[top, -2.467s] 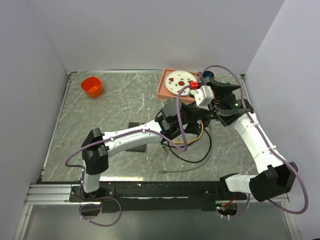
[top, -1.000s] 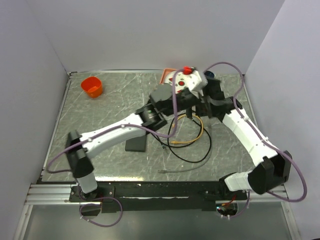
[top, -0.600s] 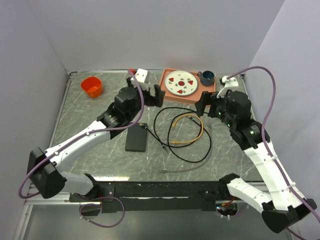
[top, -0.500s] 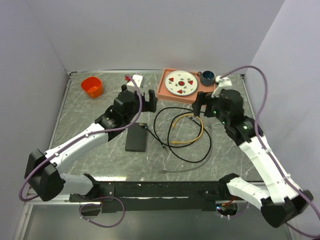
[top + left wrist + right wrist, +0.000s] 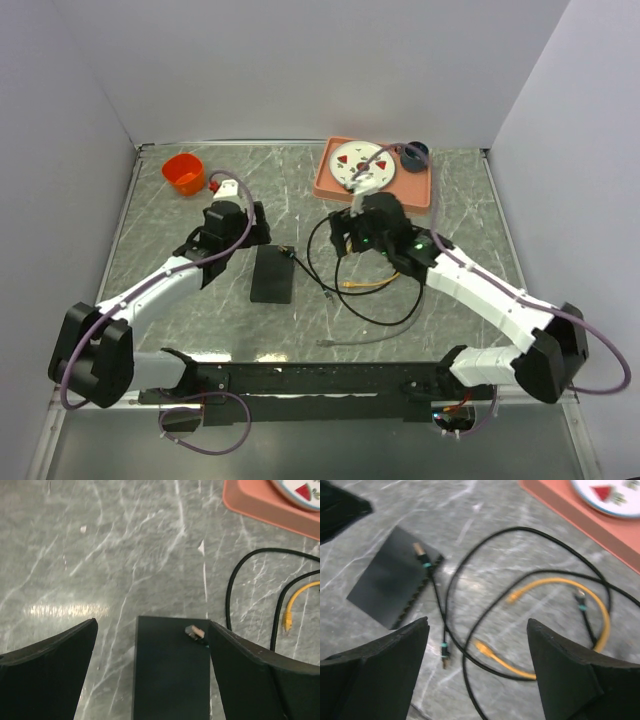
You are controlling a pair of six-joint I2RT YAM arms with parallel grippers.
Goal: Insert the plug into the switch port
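The flat black box (image 5: 271,276) lies left of the table's centre. In the right wrist view its ribbed long edge with the switch port (image 5: 420,594) faces the cables. A clear-tipped plug (image 5: 194,631) on a black cable with a teal band rests on the box's top far corner. The left gripper (image 5: 255,224) hangs open just behind the box, and its jaws (image 5: 152,625) are in the air behind the box's far end with nothing held. The right gripper (image 5: 347,240) is open and empty above the cable loops (image 5: 477,625). A second black plug (image 5: 445,656) lies loose on the table.
A coiled black cable (image 5: 405,300) and an orange cable (image 5: 378,284) lie right of the box. At the back stands a salmon-pink tray (image 5: 425,190) with a plate, next to a dark blue cup (image 5: 414,154). An orange cup (image 5: 184,172) sits back left. A grey wire (image 5: 350,342) lies near the front.
The left arm swung from the back centre to the left and came down behind the box. The right arm swung left from the tray side to above the cables.
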